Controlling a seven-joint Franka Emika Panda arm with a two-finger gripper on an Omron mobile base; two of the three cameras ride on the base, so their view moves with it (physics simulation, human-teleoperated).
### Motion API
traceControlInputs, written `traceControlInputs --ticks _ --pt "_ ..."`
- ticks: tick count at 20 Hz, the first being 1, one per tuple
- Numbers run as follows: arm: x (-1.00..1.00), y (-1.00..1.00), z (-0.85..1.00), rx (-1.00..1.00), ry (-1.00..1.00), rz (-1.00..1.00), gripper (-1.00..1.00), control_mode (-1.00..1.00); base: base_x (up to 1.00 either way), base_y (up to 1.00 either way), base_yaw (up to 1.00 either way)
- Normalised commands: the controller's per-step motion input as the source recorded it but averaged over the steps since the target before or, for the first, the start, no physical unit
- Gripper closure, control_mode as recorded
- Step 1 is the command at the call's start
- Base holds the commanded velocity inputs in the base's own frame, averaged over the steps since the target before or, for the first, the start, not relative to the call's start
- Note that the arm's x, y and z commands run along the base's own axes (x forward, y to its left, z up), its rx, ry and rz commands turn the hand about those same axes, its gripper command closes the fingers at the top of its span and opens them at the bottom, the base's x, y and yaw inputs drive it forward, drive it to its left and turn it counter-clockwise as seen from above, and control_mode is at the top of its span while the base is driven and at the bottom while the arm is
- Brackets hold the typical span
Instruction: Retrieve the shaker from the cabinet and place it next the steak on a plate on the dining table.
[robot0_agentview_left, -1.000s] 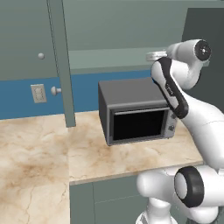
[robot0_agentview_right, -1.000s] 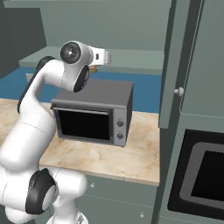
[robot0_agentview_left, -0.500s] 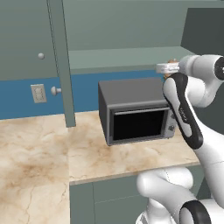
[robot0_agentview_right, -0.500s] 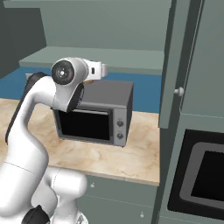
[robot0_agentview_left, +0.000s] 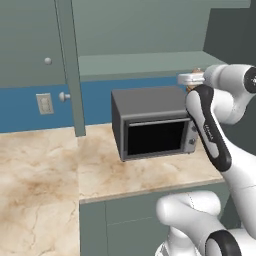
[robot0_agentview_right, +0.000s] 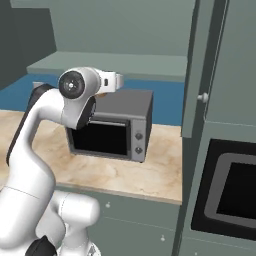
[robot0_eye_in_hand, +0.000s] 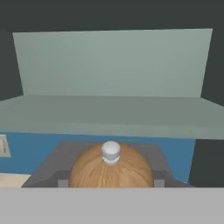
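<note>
You see the shaker (robot0_eye_in_hand: 111, 170) upright, its knob and long axis pointing up. The gripper (robot0_eye_in_hand: 111, 183) pinches it at both sides.

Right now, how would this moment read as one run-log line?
phase: carrying | gripper: shut on shaker | position: above microwave | cabinet: open

The grey-green wall cabinet (robot0_agentview_left: 150, 62) stood open, its plain shelf bare and free across its width. Directly below sat the dark grey microwave box (robot0_agentview_left: 150, 125), closing off the space under the shelf. The cabinet's open door (robot0_agentview_left: 70, 70) hung at the left, edge-on over the beige marbled counter (robot0_agentview_left: 45, 165).
</note>
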Motion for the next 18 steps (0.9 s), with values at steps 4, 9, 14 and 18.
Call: traceControlInputs --ticks 4,9,14,18 --pt "0.00 0.00 0.00 0.00 0.00 0.00 1.00 1.00 -0.87 -0.05 0.00" --pt "0.00 0.00 0.00 0.00 0.00 0.00 1.00 1.00 -0.91 -0.17 -0.01" --pt "0.00 0.00 0.00 0.00 0.00 0.00 1.00 1.00 -0.74 -0.39 -0.21" --pt "0.00 0.00 0.00 0.00 0.00 0.00 1.00 1.00 -0.35 -0.57 -0.36"
